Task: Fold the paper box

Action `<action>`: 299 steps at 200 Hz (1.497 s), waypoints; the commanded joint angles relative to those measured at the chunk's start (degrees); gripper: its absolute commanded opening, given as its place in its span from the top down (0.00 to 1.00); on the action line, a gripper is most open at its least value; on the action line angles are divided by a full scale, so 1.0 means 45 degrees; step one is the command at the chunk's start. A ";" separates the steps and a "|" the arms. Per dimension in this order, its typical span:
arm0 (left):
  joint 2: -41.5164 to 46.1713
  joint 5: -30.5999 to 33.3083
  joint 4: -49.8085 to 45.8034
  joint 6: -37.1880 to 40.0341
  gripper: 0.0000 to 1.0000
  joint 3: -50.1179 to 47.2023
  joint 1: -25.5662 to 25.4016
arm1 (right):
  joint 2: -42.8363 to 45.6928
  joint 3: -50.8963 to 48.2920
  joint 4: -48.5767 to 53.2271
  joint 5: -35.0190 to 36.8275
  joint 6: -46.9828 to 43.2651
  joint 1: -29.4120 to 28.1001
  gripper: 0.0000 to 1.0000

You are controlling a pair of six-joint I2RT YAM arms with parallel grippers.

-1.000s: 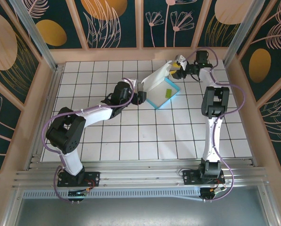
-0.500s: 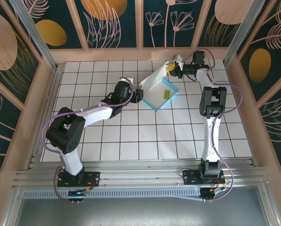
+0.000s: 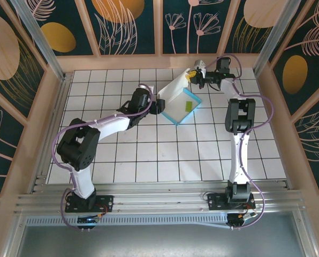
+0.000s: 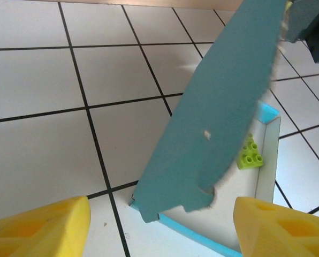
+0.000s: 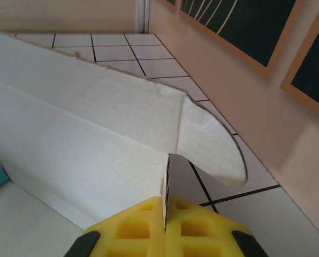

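The paper box lies open on the tiles at the back, a shallow tray with a white inside and a turquoise rim. Its lid stands up at a slant, white above and turquoise beneath. My right gripper is shut on a thin card edge at the lid's far end, next to a rounded flap. My left gripper is open at the tray's near-left corner. Its yellow fingers stand wide apart on either side, touching nothing.
A small green brick lies inside the tray. The wooden back wall runs close behind the box. The right-hand wall is well away from my right gripper. White tiles stretch toward the arm bases.
My right gripper has closed on the lid's card edge and shifted a little left and back, raising the lid. The left gripper has crept slightly farther along the box's corner.
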State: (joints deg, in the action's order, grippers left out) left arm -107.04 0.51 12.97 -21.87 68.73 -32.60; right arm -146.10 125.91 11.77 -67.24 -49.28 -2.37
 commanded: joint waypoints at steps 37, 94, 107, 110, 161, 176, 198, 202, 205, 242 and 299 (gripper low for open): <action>0.1229 -0.0074 0.0087 -0.0354 0.29 -0.0177 0.0800 | 0.4303 -0.6664 -0.6603 0.4779 0.5221 -0.0894 1.00; 0.3532 -0.0276 0.0174 -0.0273 0.28 -0.1658 0.1719 | 0.8418 -1.2837 -1.0296 0.9366 0.7354 -0.2324 1.00; 0.3738 -0.0532 -0.0062 -0.0018 0.28 -0.1791 0.1932 | 0.8827 -1.3503 -1.0396 0.9802 0.7463 -0.2548 1.00; 0.3757 -0.0657 -0.0142 0.0073 0.28 -0.1803 0.1986 | 0.8873 -1.3619 -1.0417 0.9879 0.7455 -0.2609 1.00; 0.2195 -0.4928 -0.3029 0.2508 0.29 0.0212 0.3853 | 0.8559 -1.3972 -1.0195 0.9414 0.6457 -0.2688 1.00; 0.1348 -0.6695 -0.3372 0.2957 0.29 0.0992 0.4492 | 0.8316 -1.3635 -0.9744 0.9032 0.6060 -0.2631 1.00; 0.0159 -0.7742 -0.4555 0.4367 0.29 0.2575 0.4715 | 0.7875 -1.2967 -0.9083 0.8313 0.6015 -0.2452 1.00; -0.0059 -0.7787 -0.4645 0.4510 0.30 0.2830 0.4723 | 0.7799 -1.2849 -0.8988 0.8198 0.6009 -0.2425 1.00; -0.0214 -0.7804 -0.4675 0.4599 0.30 0.3010 0.4725 | 0.7753 -1.2785 -0.8927 0.8140 0.5982 -0.2408 1.00; -0.2041 -0.7251 -0.3691 0.4743 0.30 0.4685 0.4906 | 0.7531 -1.2432 -0.8786 0.7556 0.5964 -0.2317 1.00; -0.4657 -0.7641 -0.4387 0.5380 0.34 0.7665 0.4943 | 0.7255 -1.1892 -0.8530 0.7450 0.6109 -0.2286 1.00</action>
State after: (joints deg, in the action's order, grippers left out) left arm -125.45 -31.09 -5.39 0.25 99.66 -10.81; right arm -112.40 70.28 -26.59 -32.45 -21.96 -12.93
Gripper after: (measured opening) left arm 0.679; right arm 0.054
